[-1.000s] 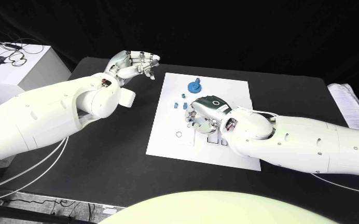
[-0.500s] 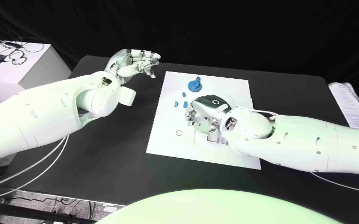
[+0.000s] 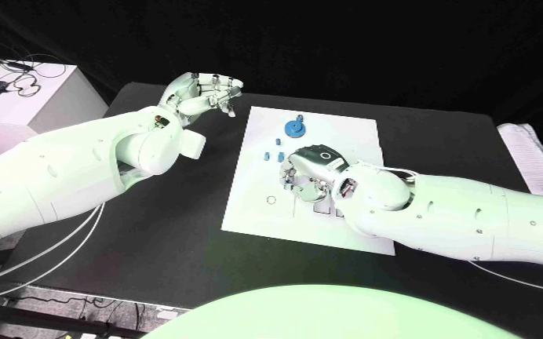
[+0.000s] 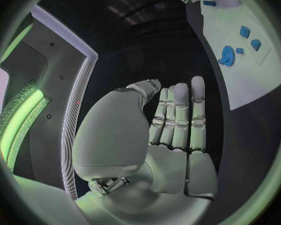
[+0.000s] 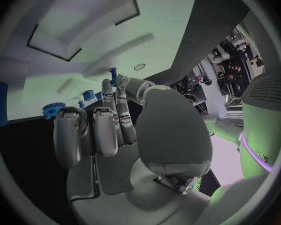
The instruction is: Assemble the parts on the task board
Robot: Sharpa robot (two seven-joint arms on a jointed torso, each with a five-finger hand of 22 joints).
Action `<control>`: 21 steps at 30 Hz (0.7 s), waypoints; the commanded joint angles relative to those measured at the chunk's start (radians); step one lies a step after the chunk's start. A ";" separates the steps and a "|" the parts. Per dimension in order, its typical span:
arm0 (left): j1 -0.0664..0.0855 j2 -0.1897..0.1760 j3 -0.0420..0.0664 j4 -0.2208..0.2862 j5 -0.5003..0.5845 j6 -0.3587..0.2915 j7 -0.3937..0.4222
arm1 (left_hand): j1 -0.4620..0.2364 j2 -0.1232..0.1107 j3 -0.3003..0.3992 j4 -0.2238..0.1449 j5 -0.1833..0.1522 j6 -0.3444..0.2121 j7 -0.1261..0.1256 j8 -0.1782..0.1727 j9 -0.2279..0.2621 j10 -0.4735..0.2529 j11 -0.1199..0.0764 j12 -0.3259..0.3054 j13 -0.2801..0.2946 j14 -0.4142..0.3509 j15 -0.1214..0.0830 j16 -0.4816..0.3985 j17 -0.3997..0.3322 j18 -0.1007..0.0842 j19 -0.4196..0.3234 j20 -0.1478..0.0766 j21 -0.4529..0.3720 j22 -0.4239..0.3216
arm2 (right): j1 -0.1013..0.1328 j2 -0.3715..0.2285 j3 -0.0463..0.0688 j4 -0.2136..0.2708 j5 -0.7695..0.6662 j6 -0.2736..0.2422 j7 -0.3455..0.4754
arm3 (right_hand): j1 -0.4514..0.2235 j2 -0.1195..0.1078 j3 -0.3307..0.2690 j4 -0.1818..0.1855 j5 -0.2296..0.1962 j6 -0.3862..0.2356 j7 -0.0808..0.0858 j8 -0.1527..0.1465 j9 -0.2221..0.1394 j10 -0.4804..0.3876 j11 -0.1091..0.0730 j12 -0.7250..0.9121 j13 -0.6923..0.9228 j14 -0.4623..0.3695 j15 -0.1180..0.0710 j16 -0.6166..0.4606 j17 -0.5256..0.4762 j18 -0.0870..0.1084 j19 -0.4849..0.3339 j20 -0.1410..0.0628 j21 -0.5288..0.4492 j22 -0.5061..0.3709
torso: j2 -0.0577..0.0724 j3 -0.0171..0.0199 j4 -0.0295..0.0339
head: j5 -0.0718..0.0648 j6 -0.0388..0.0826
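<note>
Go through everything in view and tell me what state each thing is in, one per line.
left hand: raised beside the task board, fingers apart, holding nothing
right hand: down over the board's middle, fingers curled; whether it holds a part is hidden
task board: flat on the table
blue gear: lying on the board, untouched

We see bright overhead light flare off the white task board against the dark desk. Our wrist views bend straight edges into curves, and a green tinge washes their rims.

White task board, blue parts
</note>
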 commanded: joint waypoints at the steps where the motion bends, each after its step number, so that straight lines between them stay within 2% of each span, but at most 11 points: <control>1: 0.001 0.001 0.001 0.002 -0.003 0.015 0.009 | 0.001 0.010 -0.007 0.001 0.001 -0.002 0.003 -0.006 -0.001 0.004 0.003 -0.004 -0.001 -0.007 0.003 -0.003 -0.001 0.013 0.009 0.001 -0.006 -0.001 | -0.002 0.002 0.000 -0.001 -0.019 0.015 -0.001 | 0.001 0.016 0.001 -0.007 0.003 -0.005 0.004 0.006 0.001 0.054 -0.048 0.002 0.001 0.056 -0.002 -0.003 0.005 -0.010 0.073 -0.007 -0.004 0.223 | 0.000 -0.0005 0.0006 | 0.000 0.000; 21: 0.001 -0.002 0.001 0.004 -0.003 0.016 0.007 | 0.000 0.012 -0.008 0.002 0.001 -0.003 0.003 -0.006 -0.001 0.005 0.004 -0.004 -0.002 -0.006 0.003 -0.004 -0.001 0.013 0.009 0.001 -0.007 -0.001 | -0.005 0.014 -0.001 -0.007 -0.078 0.026 -0.032 | 0.001 0.016 0.001 -0.007 0.003 -0.005 0.004 0.006 0.001 0.054 -0.048 0.002 0.001 0.056 -0.002 -0.003 0.005 -0.010 0.073 -0.007 -0.004 0.223 | 0.000 -0.0005 -0.0002 | -0.003 0.000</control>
